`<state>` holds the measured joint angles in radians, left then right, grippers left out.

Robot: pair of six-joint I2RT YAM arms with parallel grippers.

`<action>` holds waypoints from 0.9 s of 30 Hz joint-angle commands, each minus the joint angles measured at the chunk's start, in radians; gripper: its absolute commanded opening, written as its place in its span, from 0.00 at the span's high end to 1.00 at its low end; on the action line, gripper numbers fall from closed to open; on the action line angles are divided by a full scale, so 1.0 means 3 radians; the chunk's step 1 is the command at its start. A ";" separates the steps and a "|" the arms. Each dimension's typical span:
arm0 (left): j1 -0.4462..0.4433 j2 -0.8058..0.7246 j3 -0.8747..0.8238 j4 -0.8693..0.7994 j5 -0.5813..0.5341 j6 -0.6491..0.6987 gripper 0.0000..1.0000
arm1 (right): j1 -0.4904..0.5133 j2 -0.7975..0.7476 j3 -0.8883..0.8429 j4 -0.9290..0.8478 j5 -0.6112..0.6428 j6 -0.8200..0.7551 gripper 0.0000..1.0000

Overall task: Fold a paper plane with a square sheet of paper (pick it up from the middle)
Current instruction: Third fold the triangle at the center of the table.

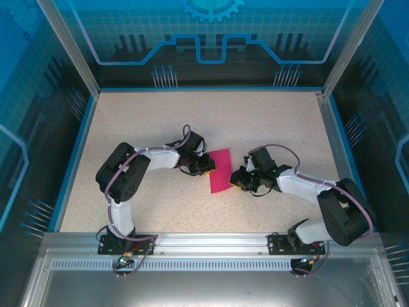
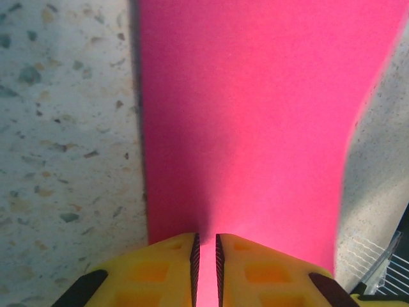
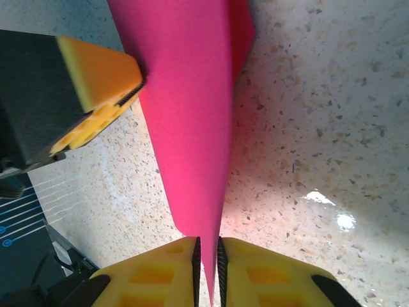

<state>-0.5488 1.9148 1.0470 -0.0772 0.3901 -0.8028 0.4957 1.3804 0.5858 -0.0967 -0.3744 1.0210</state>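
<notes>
The thin pink paper, a narrow strip lengthwise near-to-far, is pinched by the left gripper and right gripper.

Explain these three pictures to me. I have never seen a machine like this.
This is a robot: a left arm and a right arm bolted at the near edge of a speckled table. The wide picture looks down from above. The other two come from a camera on each wrist, looking along yellow fingers. Between the arms is a pink sheet of paper. The left gripper pinches one side and the right gripper the opposite side, jaws nearly closed on it.
</notes>
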 commanded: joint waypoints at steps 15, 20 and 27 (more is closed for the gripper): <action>-0.0004 0.0037 0.0041 -0.0063 -0.0002 0.0079 0.81 | 0.0032 -0.0023 0.0004 0.0066 0.0011 0.0020 0.98; -0.0002 -0.0103 0.0042 0.0021 0.0062 0.0054 0.80 | 0.0070 0.0093 0.0131 0.0038 0.0050 -0.0001 0.99; 0.0029 -0.0199 0.0144 -0.0050 -0.0103 0.0168 0.80 | 0.0114 0.0266 0.0357 -0.0211 0.0180 -0.0030 0.99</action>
<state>-0.5488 1.8889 1.0527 -0.0772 0.3859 -0.7921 0.5175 1.4437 0.6529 -0.1131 -0.3473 1.0275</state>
